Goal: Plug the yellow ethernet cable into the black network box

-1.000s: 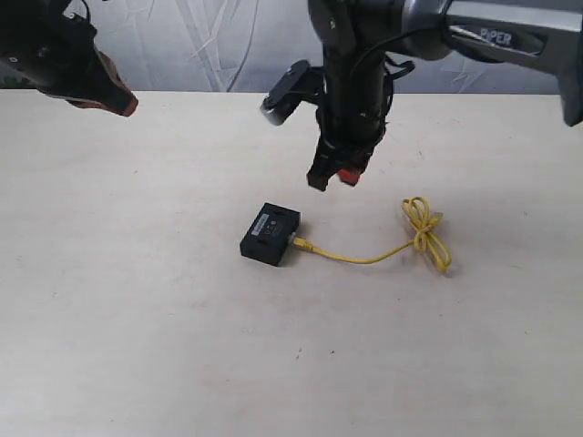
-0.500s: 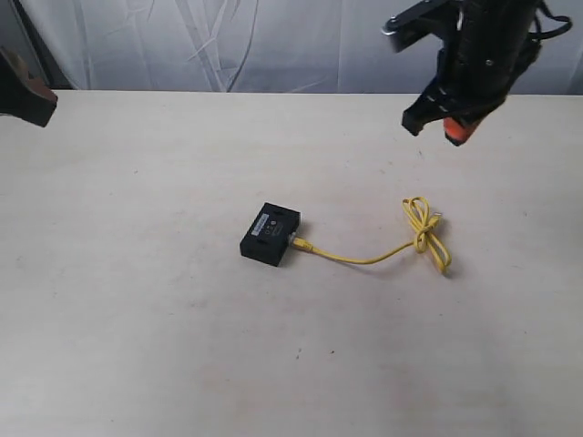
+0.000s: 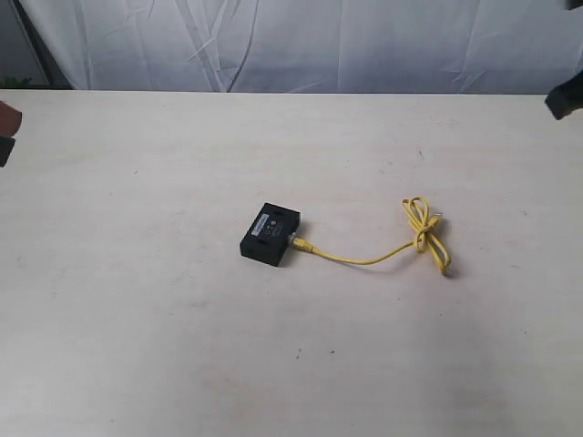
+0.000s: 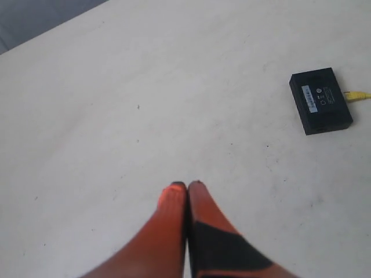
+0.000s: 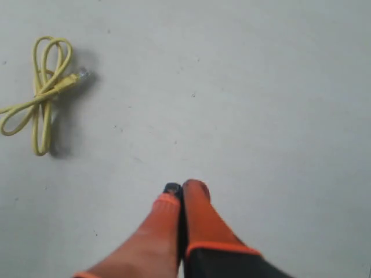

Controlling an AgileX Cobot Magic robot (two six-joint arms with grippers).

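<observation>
On the pale table (image 3: 182, 364), a small flat black plastic network box (image 3: 271, 234) lies mid-surface. One end of a thin bright-yellow ethernet cable (image 3: 364, 258) meets its right side, and the cord trails off to a loose loop-knot (image 3: 424, 232) well apart from the box. The right arm (image 3: 567, 98), poised near the box a second ago, has pulled out to the far right edge, and the left arm (image 3: 5, 127) has drawn back to the left edge. This suggests the plugging is done and the robot is standing off. Only the wrist views show the left claw (image 4: 186, 185) and right claw (image 5: 181, 188), each with orange fingers pressed together, holding nothing. The right wrist view alone reveals the free clear plug (image 5: 81, 74) beside the knot. A white curtain (image 3: 273, 45) hangs behind.
</observation>
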